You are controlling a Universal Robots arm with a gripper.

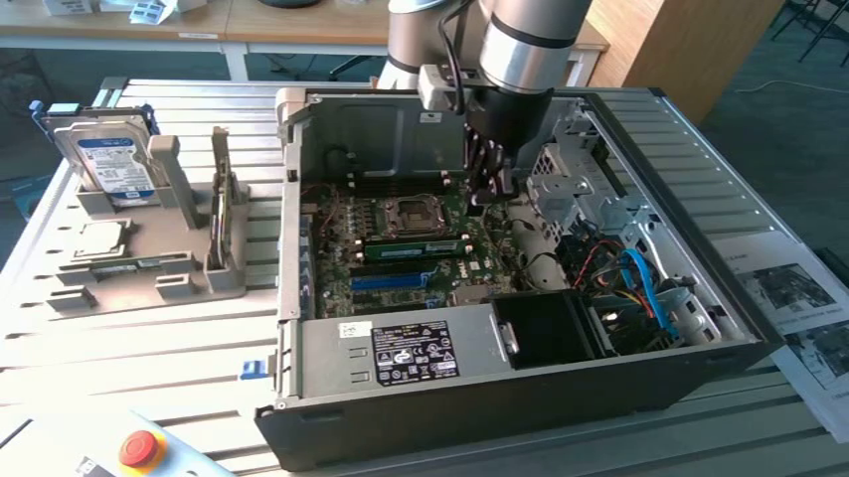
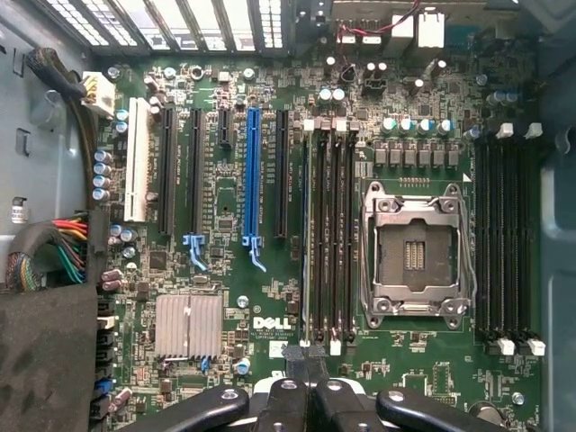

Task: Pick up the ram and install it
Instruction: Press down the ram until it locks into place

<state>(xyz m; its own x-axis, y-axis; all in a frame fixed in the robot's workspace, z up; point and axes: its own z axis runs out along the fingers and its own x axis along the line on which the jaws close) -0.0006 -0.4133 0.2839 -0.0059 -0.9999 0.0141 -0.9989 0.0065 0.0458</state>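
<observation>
Only thing I can actually read is the white DELL logo [image 2: 270,322] printed on the green motherboard [image 2: 225,243], right beside the silver heatsink [image 2: 189,324]. There's a line of tiny print next to it, but it's too small to make out. The black sticker [image 1: 414,353] on the power supply [image 1: 478,348] has white marks and text, all unreadable. Same goes for the blue-white label [image 1: 109,167] on the hard drive [image 1: 90,124] and the printed sheets [image 1: 793,293] beside the case [image 1: 531,412].
</observation>
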